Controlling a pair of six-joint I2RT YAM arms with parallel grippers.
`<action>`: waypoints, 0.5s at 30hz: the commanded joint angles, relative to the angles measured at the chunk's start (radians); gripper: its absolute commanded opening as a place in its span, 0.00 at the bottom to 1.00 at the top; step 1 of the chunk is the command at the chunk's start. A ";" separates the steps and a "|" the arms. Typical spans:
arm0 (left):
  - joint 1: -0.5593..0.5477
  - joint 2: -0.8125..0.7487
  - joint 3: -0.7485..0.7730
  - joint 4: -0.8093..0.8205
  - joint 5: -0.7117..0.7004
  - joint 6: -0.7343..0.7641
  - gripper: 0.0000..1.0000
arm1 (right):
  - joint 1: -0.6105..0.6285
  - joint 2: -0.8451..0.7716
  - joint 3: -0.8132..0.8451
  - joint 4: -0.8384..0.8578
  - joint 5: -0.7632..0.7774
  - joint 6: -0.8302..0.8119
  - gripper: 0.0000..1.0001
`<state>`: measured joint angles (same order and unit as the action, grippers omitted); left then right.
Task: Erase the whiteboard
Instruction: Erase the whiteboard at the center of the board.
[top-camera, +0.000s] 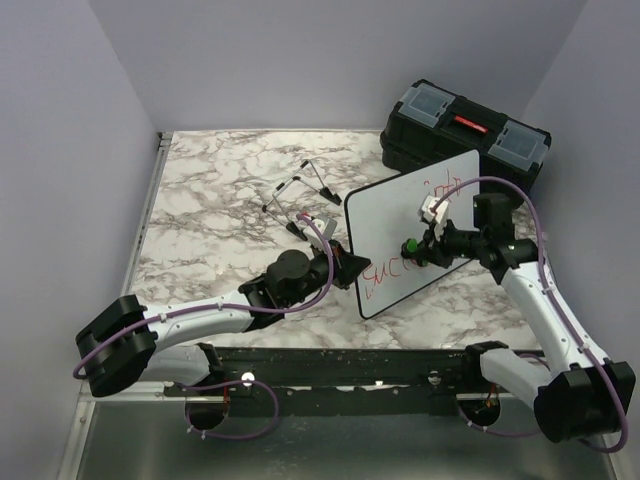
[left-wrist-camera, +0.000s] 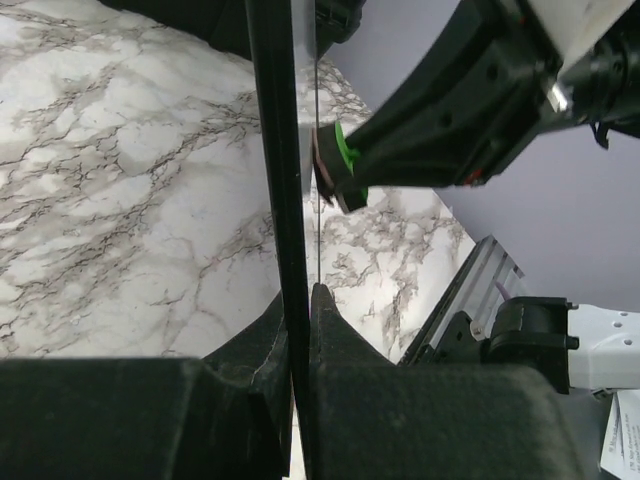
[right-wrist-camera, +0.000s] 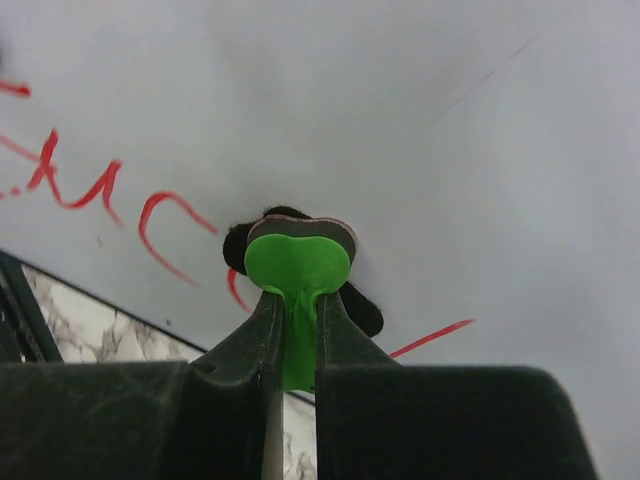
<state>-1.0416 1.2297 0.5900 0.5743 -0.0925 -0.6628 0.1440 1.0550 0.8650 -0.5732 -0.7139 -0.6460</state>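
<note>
The whiteboard (top-camera: 400, 215) stands tilted above the marble table, with red writing at its lower left and upper right. My left gripper (top-camera: 345, 265) is shut on its left edge and holds it up; the left wrist view shows the black rim (left-wrist-camera: 275, 150) edge-on between my fingers. My right gripper (top-camera: 418, 250) is shut on a small green eraser (top-camera: 409, 246) and presses its dark pad against the board's face. In the right wrist view the green eraser (right-wrist-camera: 296, 262) touches the whiteboard (right-wrist-camera: 400, 120) next to the red letters.
A black wire easel stand (top-camera: 295, 195) lies on the table behind the board. A black toolbox (top-camera: 465, 140) sits at the back right. Purple walls close in the table on three sides.
</note>
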 joint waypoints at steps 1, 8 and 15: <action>-0.012 0.002 0.011 0.065 0.074 0.045 0.00 | 0.005 -0.060 -0.080 -0.097 0.012 -0.121 0.01; -0.012 0.007 0.006 0.073 0.066 0.034 0.00 | 0.005 -0.120 -0.107 0.233 0.387 0.186 0.01; -0.012 -0.001 0.009 0.070 0.066 0.036 0.00 | 0.006 -0.064 -0.095 0.124 0.116 0.144 0.01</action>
<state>-1.0416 1.2343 0.5900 0.5823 -0.0921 -0.6575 0.1482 0.9569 0.7616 -0.4095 -0.4458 -0.4923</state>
